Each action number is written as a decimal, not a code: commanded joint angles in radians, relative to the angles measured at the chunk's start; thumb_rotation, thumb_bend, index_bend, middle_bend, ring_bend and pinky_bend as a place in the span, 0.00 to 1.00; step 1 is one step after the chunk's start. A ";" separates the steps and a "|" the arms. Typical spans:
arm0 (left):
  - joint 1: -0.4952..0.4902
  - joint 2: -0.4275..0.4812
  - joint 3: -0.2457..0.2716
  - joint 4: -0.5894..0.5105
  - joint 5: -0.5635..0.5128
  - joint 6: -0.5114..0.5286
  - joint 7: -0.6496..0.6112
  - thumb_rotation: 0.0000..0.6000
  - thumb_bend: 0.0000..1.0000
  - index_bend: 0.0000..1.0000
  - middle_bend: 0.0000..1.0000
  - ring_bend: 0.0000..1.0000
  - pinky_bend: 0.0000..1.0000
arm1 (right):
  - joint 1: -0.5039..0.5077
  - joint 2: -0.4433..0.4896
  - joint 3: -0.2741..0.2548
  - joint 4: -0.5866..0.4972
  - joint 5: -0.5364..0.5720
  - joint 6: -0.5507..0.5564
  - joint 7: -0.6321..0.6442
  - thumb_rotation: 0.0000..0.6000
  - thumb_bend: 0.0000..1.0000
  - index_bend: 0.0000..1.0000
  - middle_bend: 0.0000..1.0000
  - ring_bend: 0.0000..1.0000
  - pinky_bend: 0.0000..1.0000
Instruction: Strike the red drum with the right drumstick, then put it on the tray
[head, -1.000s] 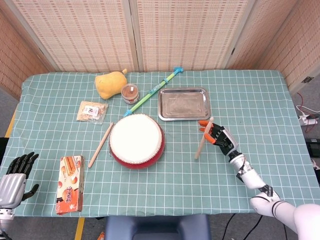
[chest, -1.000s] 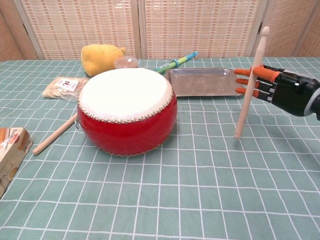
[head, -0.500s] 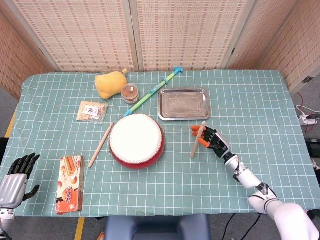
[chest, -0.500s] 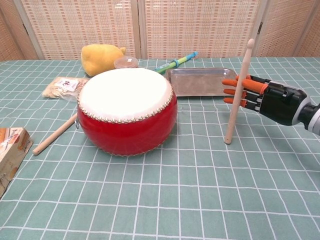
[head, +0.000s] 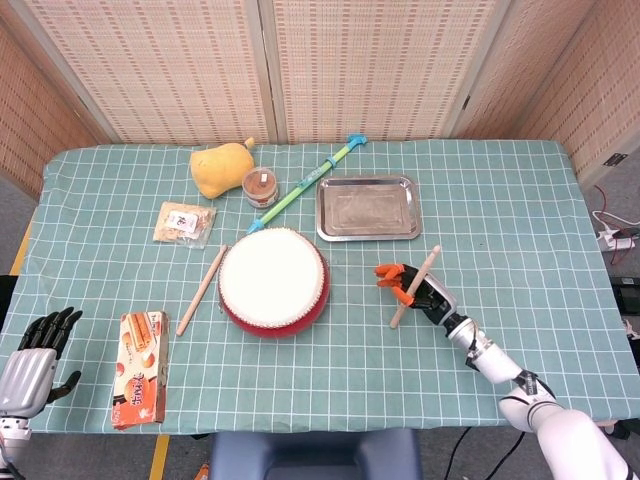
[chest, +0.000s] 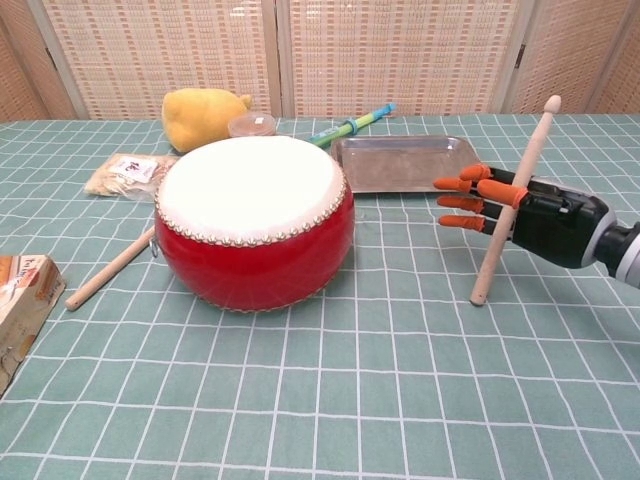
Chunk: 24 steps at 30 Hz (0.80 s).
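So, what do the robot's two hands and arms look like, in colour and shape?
The right hand is black, shaped like a human hand, with orange fingertips. Behind it, the head view shows a slim wrist with silver and black segments, then a white arm. The left hand has black fingers and a silver-grey back.

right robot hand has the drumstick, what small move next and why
Probably swing the right robot hand left toward the red drum and tip the drumstick down. The stick stands nearly upright, its lower end near the tablecloth, well clear of the white drumhead, so no strike can land yet. The tray comes afterwards.
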 joint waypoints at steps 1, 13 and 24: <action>0.000 -0.001 0.001 0.000 0.001 0.000 -0.001 1.00 0.24 0.05 0.02 0.00 0.05 | 0.001 -0.002 -0.009 -0.004 -0.006 0.005 -0.006 1.00 0.44 0.47 0.28 0.21 0.26; -0.001 -0.006 0.002 0.009 0.002 -0.003 -0.008 1.00 0.24 0.05 0.02 0.00 0.05 | 0.001 -0.007 -0.052 -0.034 -0.031 0.015 -0.042 1.00 0.44 0.51 0.30 0.24 0.30; -0.002 -0.011 0.006 0.015 0.002 -0.011 -0.021 1.00 0.24 0.05 0.02 0.00 0.04 | 0.003 -0.011 -0.084 -0.075 -0.041 0.002 -0.079 1.00 0.23 0.56 0.37 0.34 0.42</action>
